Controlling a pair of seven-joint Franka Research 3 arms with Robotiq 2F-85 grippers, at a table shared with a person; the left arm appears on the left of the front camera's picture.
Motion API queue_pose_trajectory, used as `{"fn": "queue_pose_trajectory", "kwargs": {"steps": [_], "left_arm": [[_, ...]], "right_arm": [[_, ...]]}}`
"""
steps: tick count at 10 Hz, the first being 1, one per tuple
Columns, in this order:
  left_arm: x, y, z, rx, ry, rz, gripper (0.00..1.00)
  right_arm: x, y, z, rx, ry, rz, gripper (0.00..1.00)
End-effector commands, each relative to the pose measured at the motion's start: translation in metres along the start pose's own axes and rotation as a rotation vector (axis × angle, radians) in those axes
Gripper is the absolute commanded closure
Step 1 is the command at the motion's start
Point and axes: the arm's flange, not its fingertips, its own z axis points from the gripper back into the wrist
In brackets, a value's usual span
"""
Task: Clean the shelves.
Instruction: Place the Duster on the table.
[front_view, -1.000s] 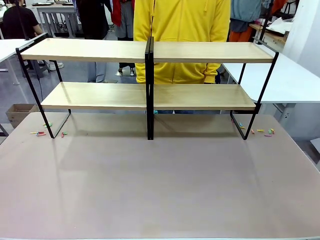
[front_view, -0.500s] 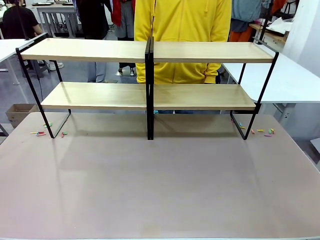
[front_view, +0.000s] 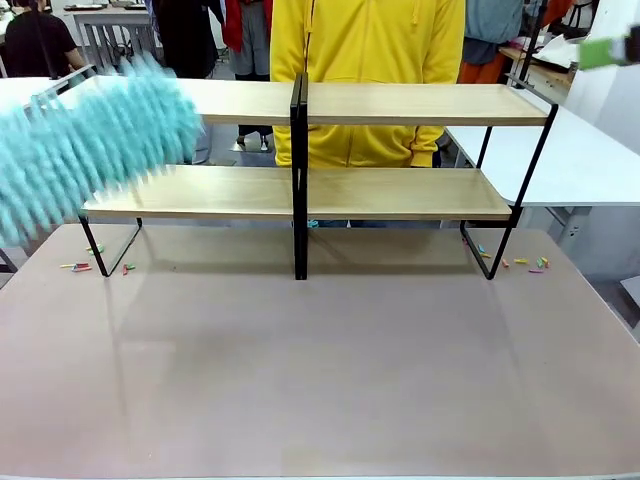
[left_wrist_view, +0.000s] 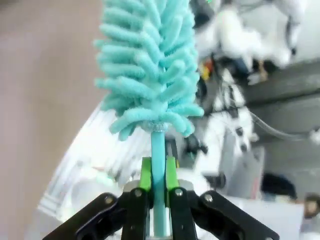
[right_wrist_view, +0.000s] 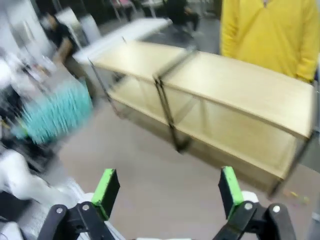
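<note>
1. Standing at the far side of the grey-brown tabletop (front_view: 320, 370): wide two-tier shelves (front_view: 400, 105) (right_wrist_view: 240, 90), light wooden boards on thin black metal frame with black centre post; spanning left to right.
2. Blurred at far left, front view: fluffy turquoise chenille duster (front_view: 90, 150) (left_wrist_view: 147, 65) (right_wrist_view: 55, 112), overlapping left end of both tiers; touching or not, cannot tell.
3. Left gripper (left_wrist_view: 158, 192): clamped tight on the duster's thin turquoise handle, green pads flat against both sides, fluffy head straight ahead of fingers.
4. Right gripper (right_wrist_view: 167, 192): spread wide, nothing between green pads, above near tabletop, facing the shelves; green blur at far top right in front view probably same gripper.
5. Behind shelves, far side: person in yellow hooded top (front_view: 365, 60).
6. Scattered on tabletop by both end legs of frame: small coloured bits (front_view: 80, 266).
</note>
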Motion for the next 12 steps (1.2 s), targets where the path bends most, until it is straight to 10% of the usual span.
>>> {"fn": "queue_pose_trajectory", "kwargs": {"steps": [1, 3, 4, 5, 9, 12], "left_arm": [[-0.017, 0.051, -0.039, -0.090, 0.556, -0.102, 0.88], [-0.009, 0.069, -0.039, 0.026, 0.381, 0.187, 0.88], [-0.027, 0.050, -0.058, -0.122, 0.326, 0.027, 0.88], [-0.027, 0.050, -0.058, -0.122, 0.326, 0.027, 0.88], [-0.019, 0.081, -0.078, -0.176, 0.461, 0.036, 0.88], [-0.014, 0.093, -0.089, -0.227, 0.502, 0.034, 0.88]], "right_arm": [[-0.129, -0.044, -0.082, 0.510, -0.064, -0.402, 0.00], [-0.158, -0.026, -0.106, 0.478, 0.193, -0.480, 0.00], [-0.016, -0.033, -0.075, 0.204, -0.009, -0.209, 0.00], [-0.016, -0.033, -0.075, 0.204, -0.009, -0.209, 0.00], [-0.096, -0.058, -0.142, 0.541, 0.500, -0.560, 0.00], [-0.174, -0.089, -0.062, 0.722, 0.477, -0.565, 0.00]]}}
